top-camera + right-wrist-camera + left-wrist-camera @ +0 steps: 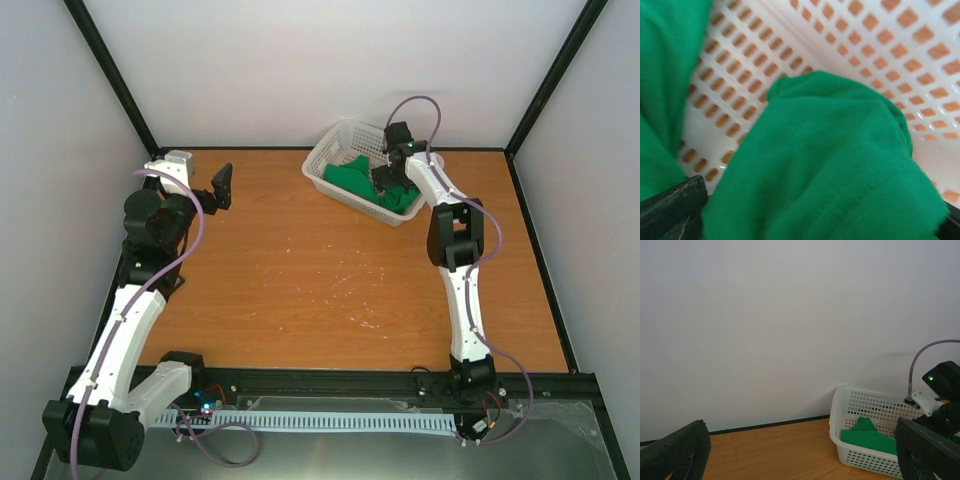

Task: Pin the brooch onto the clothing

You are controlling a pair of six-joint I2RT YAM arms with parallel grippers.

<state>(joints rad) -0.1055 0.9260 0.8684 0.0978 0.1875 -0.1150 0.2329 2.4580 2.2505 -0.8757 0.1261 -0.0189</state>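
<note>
Two arms are on my screen, and only the right one is over the work. Its right end effector (384, 180) reaches down into the white mesh basket (326, 152) at the far side of the desk (300, 280). The green T-shirt (352, 181) lies crumpled inside that basket, partly on the slotted floor and bunched toward the near wall. On the right wrist camera the black fingers (670, 207) sit at opposite edges of the view, spread wide and released. A thick fold of the shirt rises between them, but they are not clamped on it. The left end effector (222, 186) hangs above the desk's far left corner, well apart from the basket. It is also released with nothing in it, and faces the white wall (790, 315). I cannot tell where the brooch is.
</note>
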